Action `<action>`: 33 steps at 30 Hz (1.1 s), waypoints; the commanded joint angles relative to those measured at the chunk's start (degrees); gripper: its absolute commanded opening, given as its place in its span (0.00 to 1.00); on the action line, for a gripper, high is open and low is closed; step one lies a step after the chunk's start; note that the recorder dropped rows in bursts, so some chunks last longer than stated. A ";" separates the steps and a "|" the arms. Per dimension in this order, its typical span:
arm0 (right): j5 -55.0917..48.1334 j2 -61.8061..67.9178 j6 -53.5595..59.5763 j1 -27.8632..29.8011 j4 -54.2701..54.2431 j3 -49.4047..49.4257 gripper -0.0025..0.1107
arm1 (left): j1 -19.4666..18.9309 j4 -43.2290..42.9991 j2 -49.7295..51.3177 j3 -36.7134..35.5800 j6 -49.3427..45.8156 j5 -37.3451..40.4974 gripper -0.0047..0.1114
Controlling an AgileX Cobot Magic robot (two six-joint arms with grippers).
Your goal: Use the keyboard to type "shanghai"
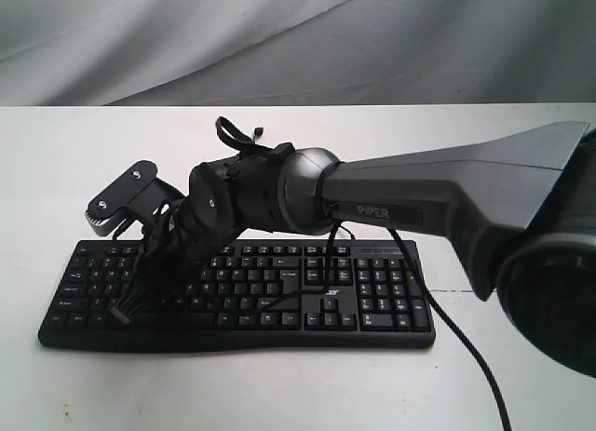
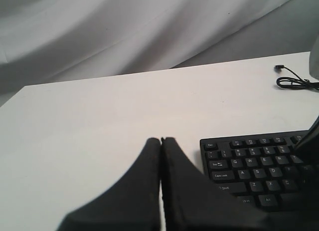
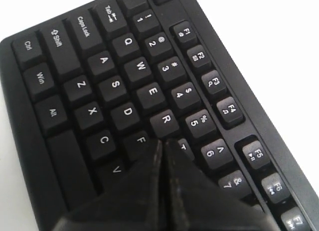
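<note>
The black keyboard lies flat on the white table, number pad to the right. My right arm reaches across it from the right and slopes down to its left half. The right gripper is shut and holds nothing. In the right wrist view its tip sits low over the keyboard, between the F, R and T keys; contact cannot be made out. My left gripper is shut and empty, above bare table just beyond the keyboard's Esc and Tab end. It is outside the exterior view.
A thin black cable hangs from my right arm across the keyboard's right part toward the table's front edge. Another black cable with a plug lies on the table behind the keyboard. A grey cloth backdrop hangs behind the white table.
</note>
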State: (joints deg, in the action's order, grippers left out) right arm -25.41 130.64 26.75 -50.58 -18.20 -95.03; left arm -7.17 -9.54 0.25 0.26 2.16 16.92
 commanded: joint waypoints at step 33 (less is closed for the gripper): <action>-0.79 -1.29 -0.16 -0.01 -0.39 -0.21 0.02 | 0.42 0.00 -0.25 -0.26 0.45 -0.45 0.04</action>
State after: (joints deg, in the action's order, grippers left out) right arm -25.58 131.24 26.75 -50.61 -19.31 -95.40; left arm -7.17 -9.54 0.25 0.26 2.16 16.92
